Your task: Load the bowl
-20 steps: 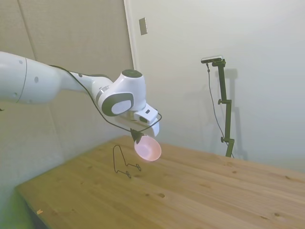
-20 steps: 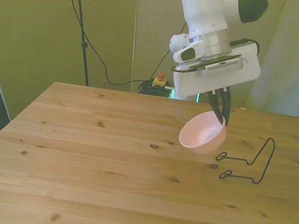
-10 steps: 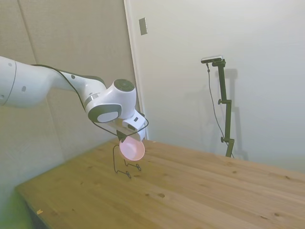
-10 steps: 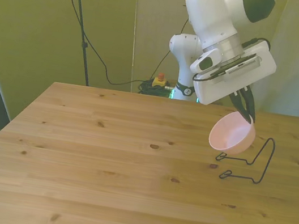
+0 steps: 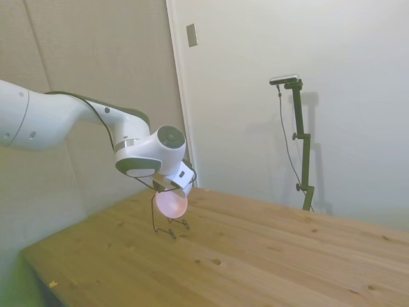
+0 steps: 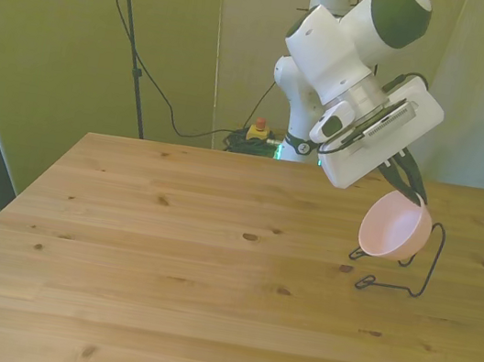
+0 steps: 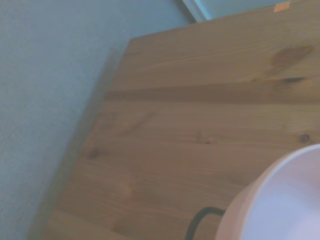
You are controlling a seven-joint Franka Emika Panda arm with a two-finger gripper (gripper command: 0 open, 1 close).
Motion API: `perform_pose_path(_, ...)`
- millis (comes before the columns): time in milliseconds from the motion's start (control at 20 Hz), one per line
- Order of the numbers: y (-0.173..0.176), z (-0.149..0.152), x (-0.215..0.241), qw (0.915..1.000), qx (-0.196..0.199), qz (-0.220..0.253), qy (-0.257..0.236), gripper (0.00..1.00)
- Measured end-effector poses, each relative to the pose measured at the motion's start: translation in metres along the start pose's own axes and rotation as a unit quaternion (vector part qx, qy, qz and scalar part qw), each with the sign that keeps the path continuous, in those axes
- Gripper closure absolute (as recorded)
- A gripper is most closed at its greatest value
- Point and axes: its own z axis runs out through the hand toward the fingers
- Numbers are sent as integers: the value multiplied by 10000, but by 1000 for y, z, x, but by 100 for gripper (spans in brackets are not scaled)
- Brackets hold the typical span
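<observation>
The pale pink bowl [image 6: 393,228] hangs tilted in the air, its opening turned toward the front view's left. My gripper [image 6: 414,195] is shut on the bowl's upper rim. In the side view the bowl [image 5: 171,203] sits just in front of the upright loop of a black wire rack [image 5: 167,224]. That rack [image 6: 407,263] stands on the table at the front view's right, right beside and below the bowl. The wrist view catches the bowl's rim [image 7: 280,200] and a piece of the rack's wire [image 7: 199,220].
The wooden table [image 6: 189,274] stretches wide toward the front view's left. A thin black stand with a cable [image 6: 129,32] rises behind the table's far left corner. A wall [image 5: 96,77] lies close behind the rack in the side view.
The arm has carried the bowl toward the front view's right, from mid-table to right beside the wire rack. The bowl has tipped more steeply onto its side.
</observation>
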Motion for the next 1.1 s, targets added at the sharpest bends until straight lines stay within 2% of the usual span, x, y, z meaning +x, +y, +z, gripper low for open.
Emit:
perform_pose_path(400,24,3,-1,9984,395,-130,-379,100)
perform_pose_path(700,37,0,6,9970,586,-289,-417,100)
perform_pose_path(1100,39,16,8,9954,745,-400,-456,100)
